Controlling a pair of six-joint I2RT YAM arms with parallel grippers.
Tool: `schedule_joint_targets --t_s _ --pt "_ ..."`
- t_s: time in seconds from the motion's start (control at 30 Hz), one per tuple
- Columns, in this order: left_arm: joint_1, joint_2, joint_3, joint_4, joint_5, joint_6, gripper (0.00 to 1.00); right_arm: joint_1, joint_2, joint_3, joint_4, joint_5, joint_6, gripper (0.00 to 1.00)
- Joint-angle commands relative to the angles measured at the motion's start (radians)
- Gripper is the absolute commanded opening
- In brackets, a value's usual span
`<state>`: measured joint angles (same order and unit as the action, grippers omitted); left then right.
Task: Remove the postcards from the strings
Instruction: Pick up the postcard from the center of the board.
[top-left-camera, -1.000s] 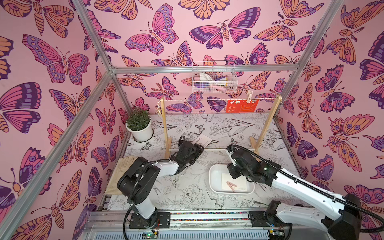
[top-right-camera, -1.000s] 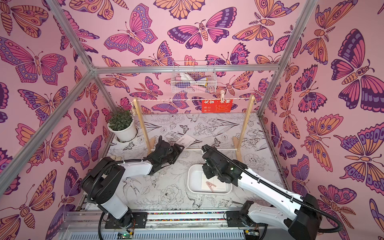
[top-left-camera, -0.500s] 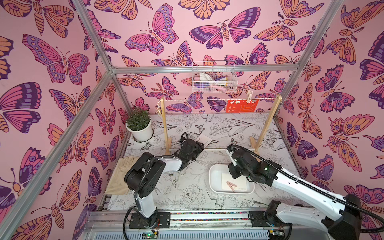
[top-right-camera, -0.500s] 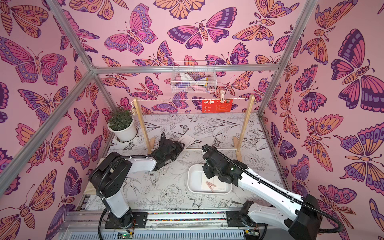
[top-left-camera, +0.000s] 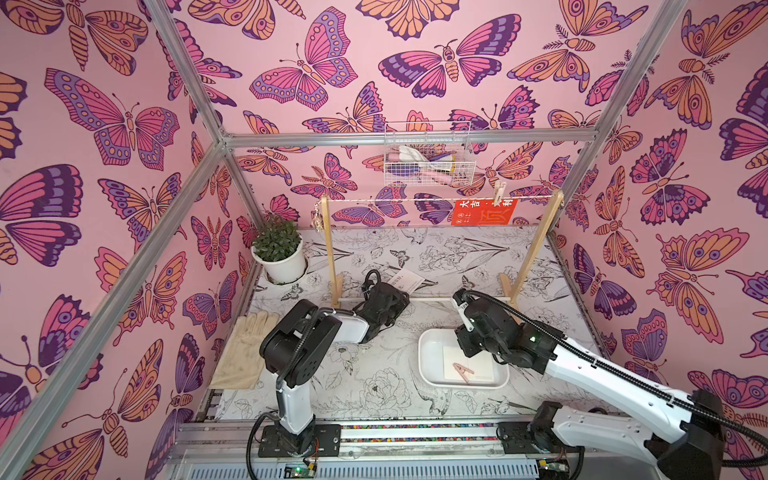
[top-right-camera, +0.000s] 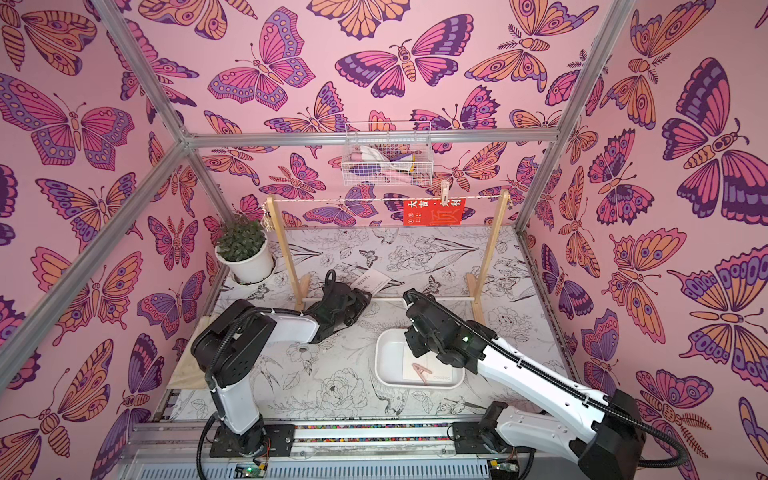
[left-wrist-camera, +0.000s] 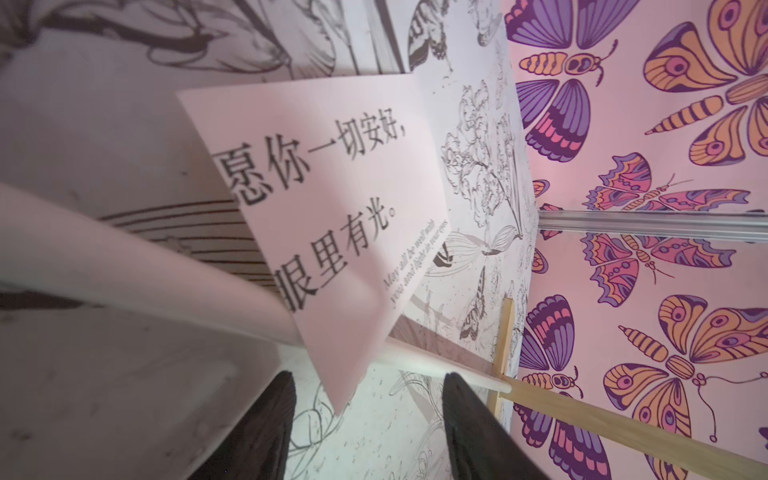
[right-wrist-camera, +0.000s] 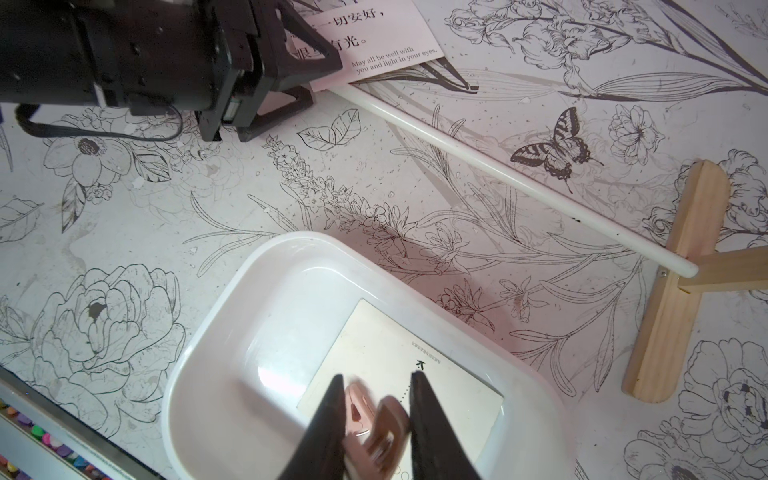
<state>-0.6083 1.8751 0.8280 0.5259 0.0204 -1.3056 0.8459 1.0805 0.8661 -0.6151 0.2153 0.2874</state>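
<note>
Straddling a thin white postcard (left-wrist-camera: 324, 199), the left pincer (left-wrist-camera: 369, 376) gapes; the right pincer (right-wrist-camera: 377, 376) nips a pinkish clothespin (right-wrist-camera: 374, 432)

Potted plant (top-left-camera: 279, 254) by the back wall, wire basket (top-left-camera: 428, 160) hanging above (pale items inside), beige glove (top-left-camera: 244, 353) flat on the bench (top-left-camera: 376, 365).

Walls (top-left-camera: 104, 216) are showing pink with purple and orange butterflies; table cover (top-left-camera: 374, 365) is showing white with black flower outlines; hanging card (top-left-camera: 484, 212) is showing red-orange with white characters.
</note>
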Motion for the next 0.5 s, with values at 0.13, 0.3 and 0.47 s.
schedule_joint_targets --t_s 0.13,0.3,0.47 --pt "-0.005 0.05 0.026 0.028 -0.037 -0.015 0.5 -0.004 -0.021 -0.02 0.005 -0.012 -0.008 0.27" --pt "-0.004 0.058 0.021 0.039 -0.046 -0.018 0.43 -0.004 -0.016 -0.025 0.015 -0.024 -0.009 0.27" --pt "-0.004 0.065 0.017 0.06 -0.042 -0.025 0.34 -0.003 -0.012 -0.028 0.023 -0.042 -0.01 0.27"
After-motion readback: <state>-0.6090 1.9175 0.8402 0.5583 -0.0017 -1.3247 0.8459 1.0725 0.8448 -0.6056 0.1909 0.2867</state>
